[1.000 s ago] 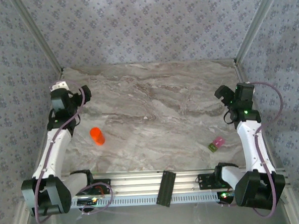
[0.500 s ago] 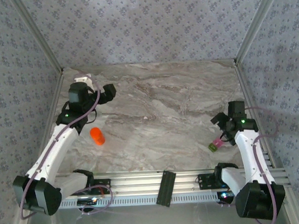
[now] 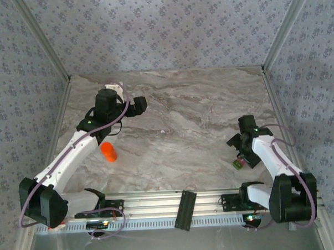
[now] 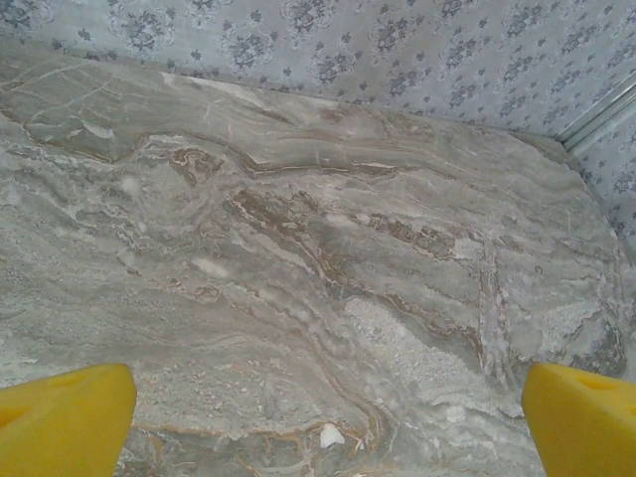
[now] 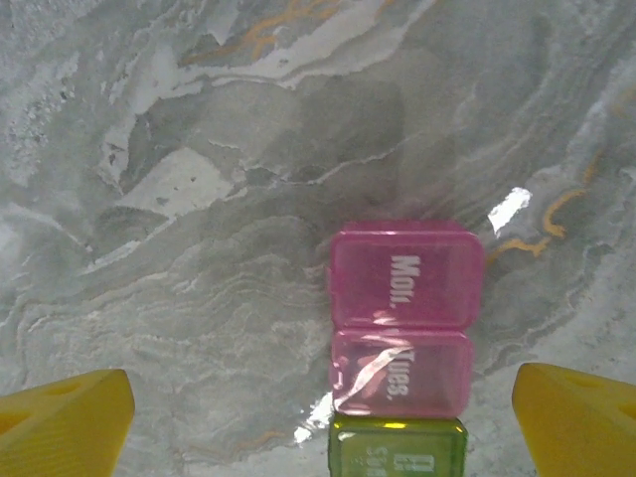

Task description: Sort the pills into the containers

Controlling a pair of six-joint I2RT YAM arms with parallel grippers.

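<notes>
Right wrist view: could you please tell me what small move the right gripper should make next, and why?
Probably lower the right gripper toward the containers: its jaws stand open, and the pink and green boxes lie on the table between its yellow fingers, touching neither.

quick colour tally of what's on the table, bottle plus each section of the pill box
orange bottle: 1
pink pill box sections: 2
green pill box section: 1
total: 4
</notes>
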